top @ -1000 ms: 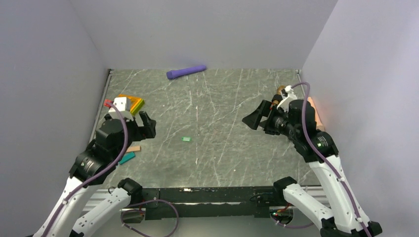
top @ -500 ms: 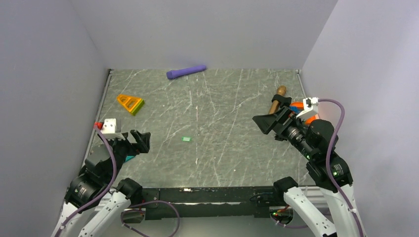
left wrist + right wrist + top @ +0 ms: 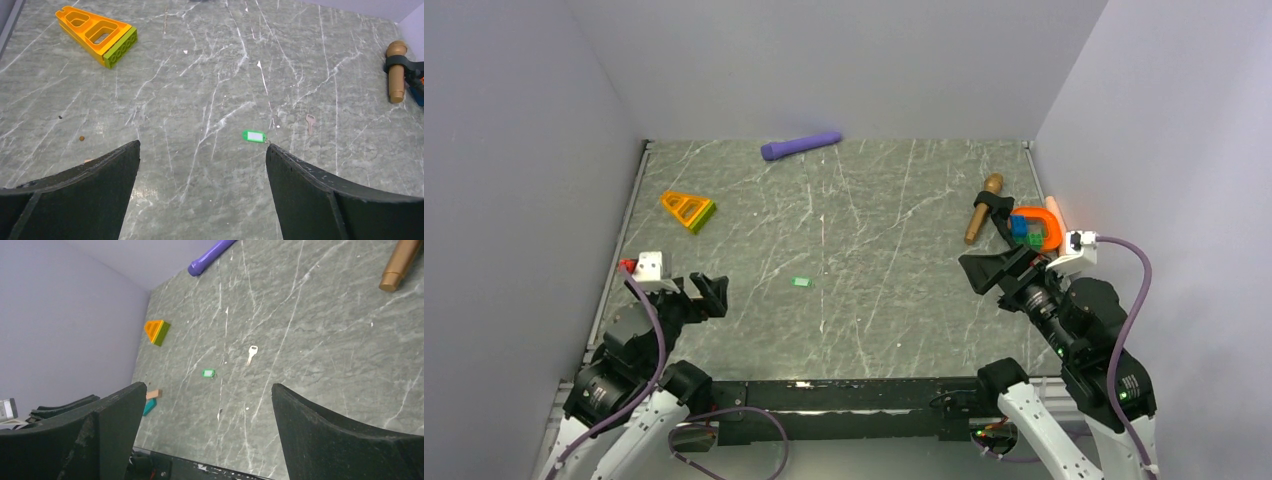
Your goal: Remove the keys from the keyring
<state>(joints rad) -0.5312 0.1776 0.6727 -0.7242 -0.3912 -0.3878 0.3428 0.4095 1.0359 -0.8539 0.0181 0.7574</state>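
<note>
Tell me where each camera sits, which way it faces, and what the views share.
Top external: above and behind the bases, looking down on the table; both arms show, left claw and right claw open.
Left wrist: low, near left, facing the far side; its own fingers frame the bottom.
Right wrist: low, near right, facing left across the table; its own fingers frame the bottom.
Shared: all three show the green key tag; both wrist views show the key apart from it.

Left pincer [image 3: 697,295] drawn back, right pincer [image 3: 986,272] too
</note>
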